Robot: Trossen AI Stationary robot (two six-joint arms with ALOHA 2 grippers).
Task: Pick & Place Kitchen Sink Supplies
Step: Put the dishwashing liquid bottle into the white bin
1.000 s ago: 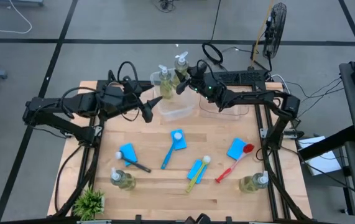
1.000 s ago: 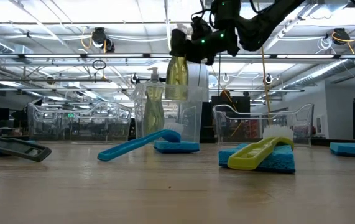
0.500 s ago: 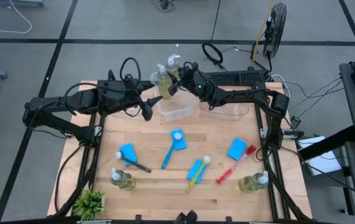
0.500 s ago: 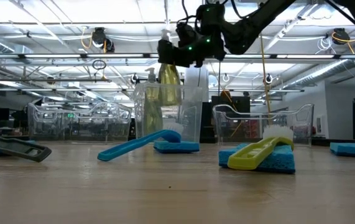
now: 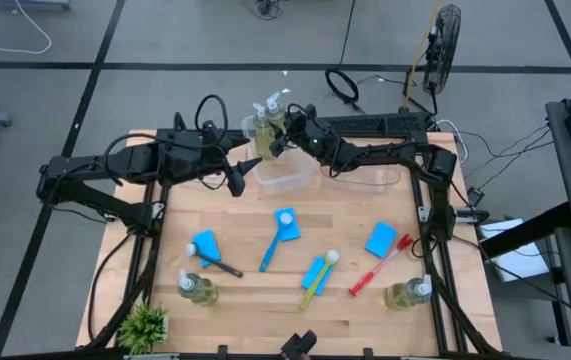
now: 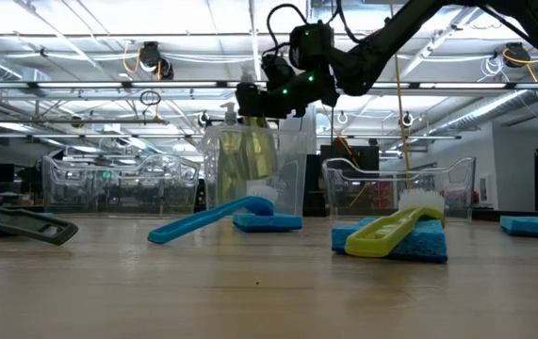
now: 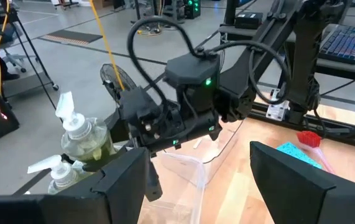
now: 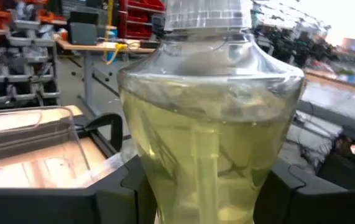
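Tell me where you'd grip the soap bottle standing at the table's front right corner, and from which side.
Take the soap bottle low on its broad round body, fingers to either side, coming level from the open table side. It appears to stand upright, and its white pump head is narrow and sticks out, so gripping there would probably be less steady. The red brush lies close by.
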